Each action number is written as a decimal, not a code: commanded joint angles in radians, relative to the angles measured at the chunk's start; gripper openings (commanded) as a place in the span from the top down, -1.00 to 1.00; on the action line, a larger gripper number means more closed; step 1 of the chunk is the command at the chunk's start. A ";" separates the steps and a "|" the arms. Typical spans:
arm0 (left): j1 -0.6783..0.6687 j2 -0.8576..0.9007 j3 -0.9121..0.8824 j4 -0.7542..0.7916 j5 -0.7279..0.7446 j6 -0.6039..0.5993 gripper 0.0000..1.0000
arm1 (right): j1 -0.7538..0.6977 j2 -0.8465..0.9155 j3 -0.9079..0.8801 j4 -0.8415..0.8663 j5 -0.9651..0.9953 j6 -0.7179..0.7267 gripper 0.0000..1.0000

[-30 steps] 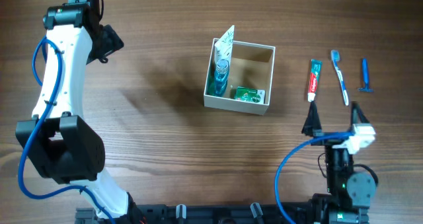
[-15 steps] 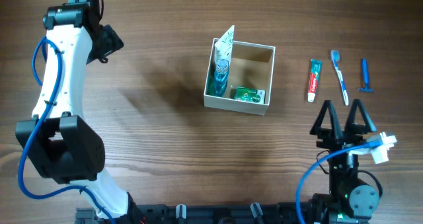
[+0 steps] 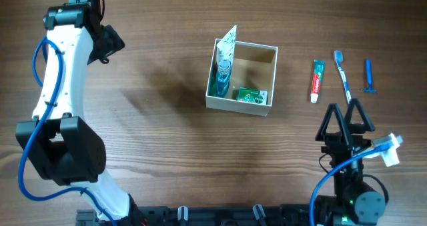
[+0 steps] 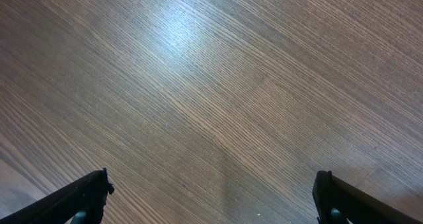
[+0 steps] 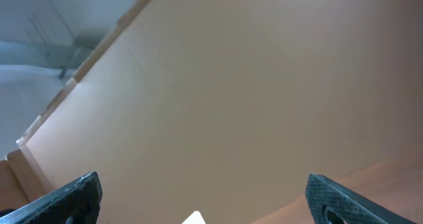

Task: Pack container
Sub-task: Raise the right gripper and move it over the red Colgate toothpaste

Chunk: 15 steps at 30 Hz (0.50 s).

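Right gripper (image 3: 343,109) w/ jaws wide apart, holding nothing, near toothbrush (image 3: 343,78); my left gripper (image 4: 211,201) likewise apart over tabletop (image 4: 211,85), well away from container (image 3: 240,107).

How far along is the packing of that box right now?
Partly done. The container already holds a teal bottle and a small green pack. Nothing is in hand: the right gripper is open and empty near the loose items, the left gripper open over the table. Left to pack: the toothpaste, toothbrush and blue razor.
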<state>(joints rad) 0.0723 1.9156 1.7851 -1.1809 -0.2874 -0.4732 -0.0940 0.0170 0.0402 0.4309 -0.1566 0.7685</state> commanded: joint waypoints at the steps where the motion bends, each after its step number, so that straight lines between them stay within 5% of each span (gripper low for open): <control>1: 0.004 0.004 0.001 0.003 -0.009 -0.003 -1.00 | 0.006 0.026 0.103 0.010 -0.002 -0.119 -0.99; 11: 0.004 0.004 0.001 0.003 -0.009 -0.003 -0.99 | 0.006 0.271 0.428 -0.014 -0.069 -0.404 -0.99; 15: 0.004 0.004 0.001 0.003 -0.009 -0.003 -1.00 | 0.006 0.500 0.687 -0.242 -0.131 -0.467 -1.00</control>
<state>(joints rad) 0.0723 1.9156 1.7851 -1.1782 -0.2871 -0.4736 -0.0940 0.3637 0.5621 0.3035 -0.2153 0.4042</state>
